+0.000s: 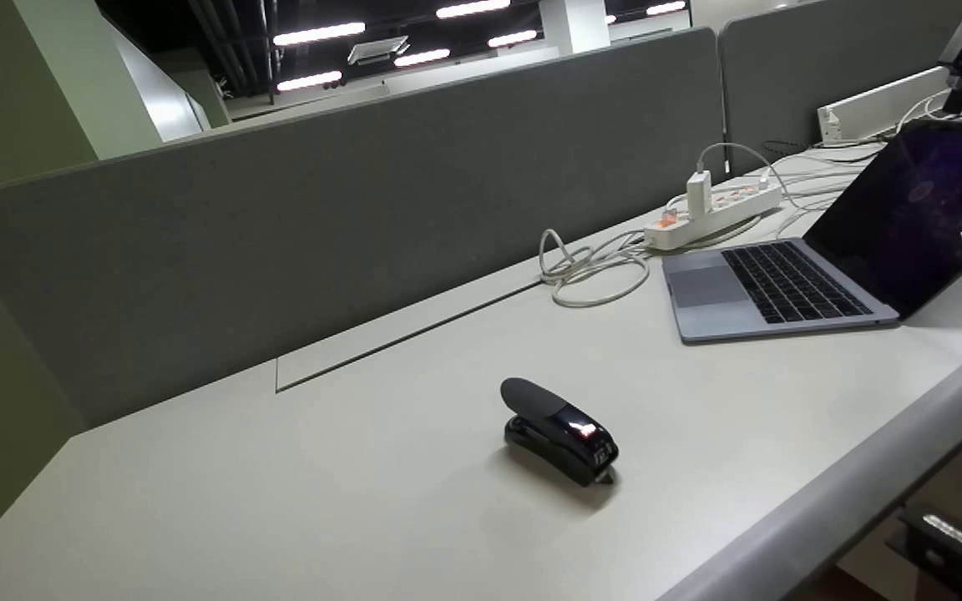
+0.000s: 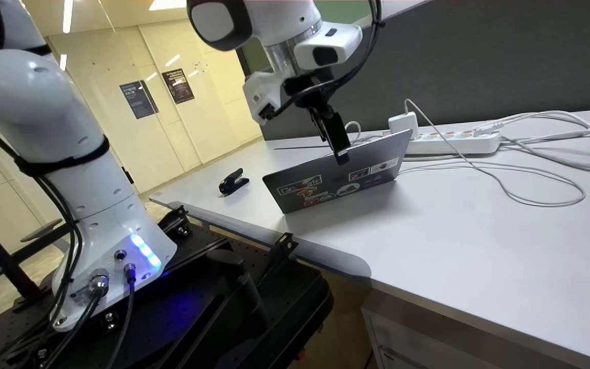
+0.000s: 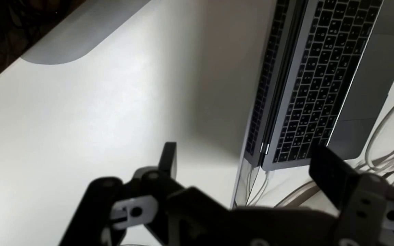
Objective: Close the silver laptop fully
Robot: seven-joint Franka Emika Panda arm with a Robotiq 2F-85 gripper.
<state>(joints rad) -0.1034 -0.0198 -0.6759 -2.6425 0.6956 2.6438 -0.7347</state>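
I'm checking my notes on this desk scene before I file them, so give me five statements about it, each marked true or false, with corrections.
1. The silver laptop stands open on the desk. True.
2. The outside of the lid is bare. False: it bears several stickers.
3. A black stapler sits on the desk, apart from the silver laptop. True.
4. The claw is fully shut. False: it is open; in the wrist view its fingers are well apart.
5. A white charger is plugged into the white power strip. True.
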